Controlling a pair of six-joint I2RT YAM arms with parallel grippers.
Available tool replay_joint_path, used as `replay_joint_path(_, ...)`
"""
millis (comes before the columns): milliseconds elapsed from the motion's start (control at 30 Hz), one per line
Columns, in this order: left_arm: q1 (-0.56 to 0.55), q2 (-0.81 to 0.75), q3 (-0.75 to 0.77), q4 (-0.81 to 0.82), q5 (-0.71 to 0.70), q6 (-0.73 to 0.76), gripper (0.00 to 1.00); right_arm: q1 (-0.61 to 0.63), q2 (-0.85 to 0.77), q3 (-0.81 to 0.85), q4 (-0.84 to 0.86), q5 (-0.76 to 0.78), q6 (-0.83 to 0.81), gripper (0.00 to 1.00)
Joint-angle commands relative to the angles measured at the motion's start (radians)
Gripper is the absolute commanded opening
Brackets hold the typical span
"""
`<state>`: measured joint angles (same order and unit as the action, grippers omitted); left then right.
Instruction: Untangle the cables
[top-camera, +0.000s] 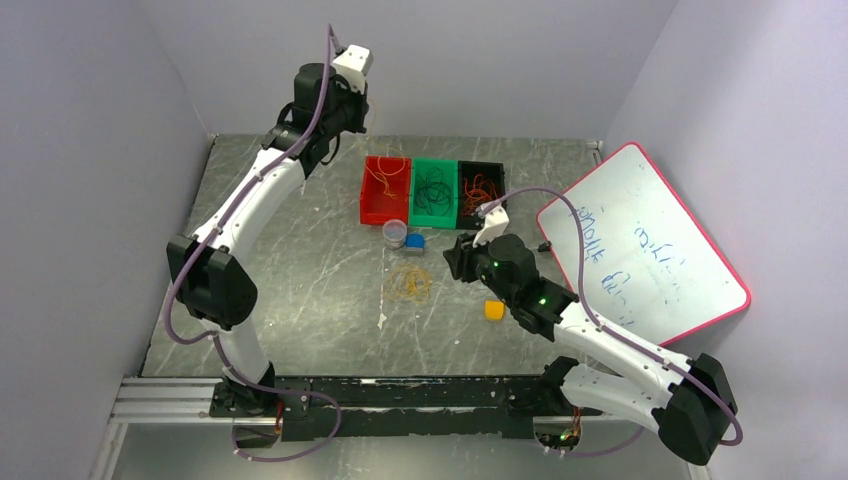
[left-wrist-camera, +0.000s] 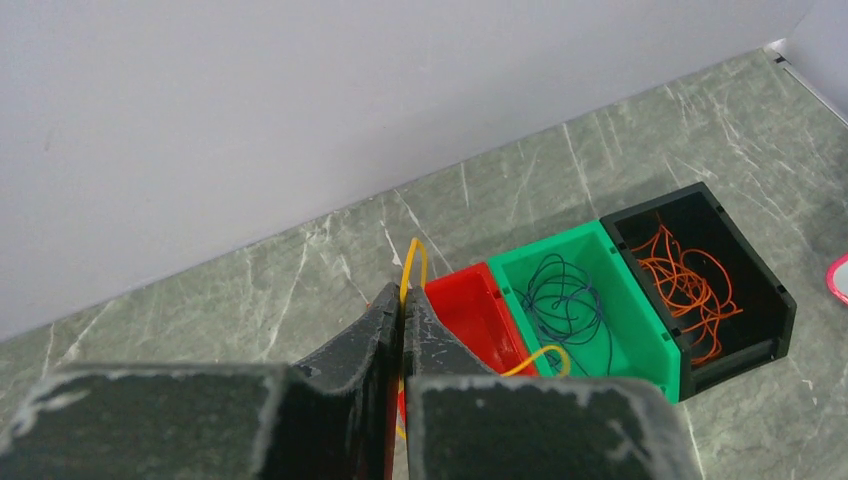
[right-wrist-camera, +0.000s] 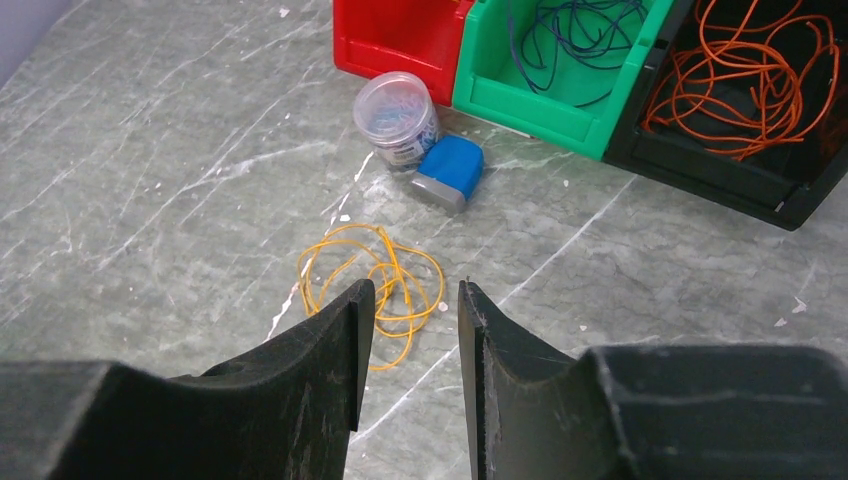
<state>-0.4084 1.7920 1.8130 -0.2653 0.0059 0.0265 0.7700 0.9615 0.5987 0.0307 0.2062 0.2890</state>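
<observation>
Cables (top-camera: 432, 192), thin looping wires, lie in several places. A loose yellow-orange coil (right-wrist-camera: 375, 280) rests on the grey marbled table (top-camera: 300, 300), just near of a clear round jar (right-wrist-camera: 397, 118) and a small blue block (right-wrist-camera: 450, 170). Dark purple-black wires (left-wrist-camera: 565, 295) sit in the green plastic bin (left-wrist-camera: 645, 345); red-orange wires (left-wrist-camera: 690, 285) sit in the black bin (left-wrist-camera: 770, 290) to its right.

The left arm (top-camera: 250, 195) reaches high and far, wrist tipped down by the red bin (left-wrist-camera: 470, 310). The left gripper (left-wrist-camera: 401, 318) has its fingers pressed together, pinching a yellow-orange strand (left-wrist-camera: 415, 260).

The right arm (top-camera: 600, 340) stretches low toward the table's middle. The right gripper (right-wrist-camera: 410, 300) hovers beside the coil, fingers spread apart.
</observation>
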Motion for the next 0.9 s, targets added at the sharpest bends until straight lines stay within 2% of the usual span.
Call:
replay_joint_path(0,0.015,0.039,0.013,0.06,0.039,-0.017,0.07,0.002,-0.008,-0.009,0.001,0.022,0.013,0.4)
replay_joint_path(300,0.016,0.132,0.028,0.06,0.032,-0.007,0.07,0.002,-0.024,-0.002,-0.019,0.047,0.015,0.4)
replay_joint_path(633,0.016,0.204,0.054,-0.009,-0.145,-0.007,0.07,0.002,-0.013,0.016,-0.039,0.045,-0.007,0.41)
replay_joint_path(867,0.016,0.221,0.021,-0.017,-0.026,-0.022,0.07,0.002,0.015,0.035,-0.011,0.019,-0.013,0.41)
